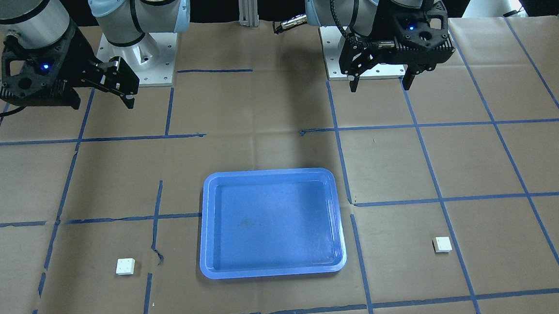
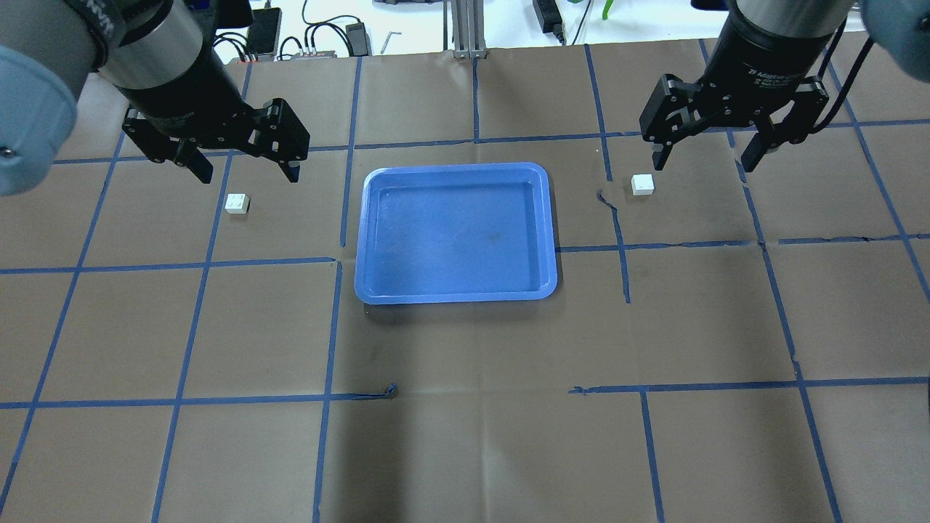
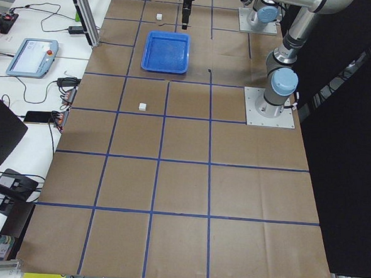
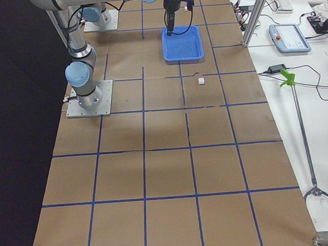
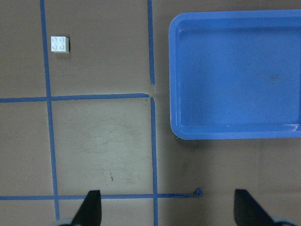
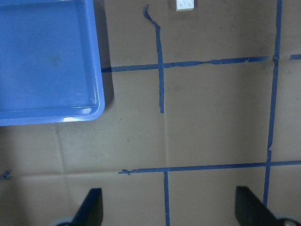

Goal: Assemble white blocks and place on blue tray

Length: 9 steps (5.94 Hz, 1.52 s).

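Observation:
The blue tray [image 2: 456,232] lies empty mid-table; it also shows in the front view [image 1: 270,223]. One white block [image 2: 237,203] lies left of the tray and the other white block [image 2: 642,184] lies right of it, both on the paper, studs up. My left gripper [image 2: 245,173] is open and empty, hovering high over the table, well back from the left block [image 5: 60,44] toward the arm bases. My right gripper [image 2: 702,163] is open and empty, hovering high over the table, well back from the right block [image 6: 185,4] toward the arm bases. In the front view the left gripper [image 1: 380,86] and the right gripper [image 1: 104,102] hang high near the arm bases.
Brown paper with a blue tape grid [image 2: 334,327] covers the table. The arm bases [image 1: 138,63] stand at the robot's side. Side benches with a tablet [image 3: 32,57] and cables [image 4: 317,85] run along the table's far edge.

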Tool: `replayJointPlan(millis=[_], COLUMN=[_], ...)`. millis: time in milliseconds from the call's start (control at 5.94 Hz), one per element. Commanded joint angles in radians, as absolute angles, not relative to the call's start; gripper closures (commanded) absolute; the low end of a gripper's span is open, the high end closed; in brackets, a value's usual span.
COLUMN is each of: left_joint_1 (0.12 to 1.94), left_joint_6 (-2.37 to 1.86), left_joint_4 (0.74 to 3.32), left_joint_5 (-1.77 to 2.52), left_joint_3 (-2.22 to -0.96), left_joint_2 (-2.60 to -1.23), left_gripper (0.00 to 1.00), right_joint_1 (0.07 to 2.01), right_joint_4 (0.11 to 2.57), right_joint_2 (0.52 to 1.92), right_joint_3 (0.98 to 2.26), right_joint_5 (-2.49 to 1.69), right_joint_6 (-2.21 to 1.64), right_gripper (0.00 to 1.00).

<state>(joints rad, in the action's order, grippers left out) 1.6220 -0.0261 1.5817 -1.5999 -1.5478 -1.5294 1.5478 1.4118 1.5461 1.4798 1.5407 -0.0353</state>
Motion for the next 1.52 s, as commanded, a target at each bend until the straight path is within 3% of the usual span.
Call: replayJointPlan(millis=[0,337,842,1347], left_joint_1=[1.623,1.623,1.615,1.3], left_joint_6=[-0.026,-0.025,0.043,0.225], left_joint_4=[1.58,1.58,1.586,1.496], left_joint_5=[-1.598,-1.6,-1.608,-1.511], left_joint_3=[-1.548,-1.549,-1.587,-1.625], left_joint_2=[-1.529,-1.525,-1.525,-1.638], left_gripper=[0.01,0.01,0.01,0.01], right_joint_1=[1.548,1.546,1.537,1.465], right_joint_4=[1.411,1.411,1.416,1.468], right_joint_2=[1.546,1.546,1.542,1.491], right_joint_3=[1.485,1.485,1.486,1.489], right_joint_5=[1.54,1.539,1.555,1.545], right_joint_6=[-0.035,-0.02,0.292,0.914], right_gripper=[0.0,0.0,0.0,0.0])
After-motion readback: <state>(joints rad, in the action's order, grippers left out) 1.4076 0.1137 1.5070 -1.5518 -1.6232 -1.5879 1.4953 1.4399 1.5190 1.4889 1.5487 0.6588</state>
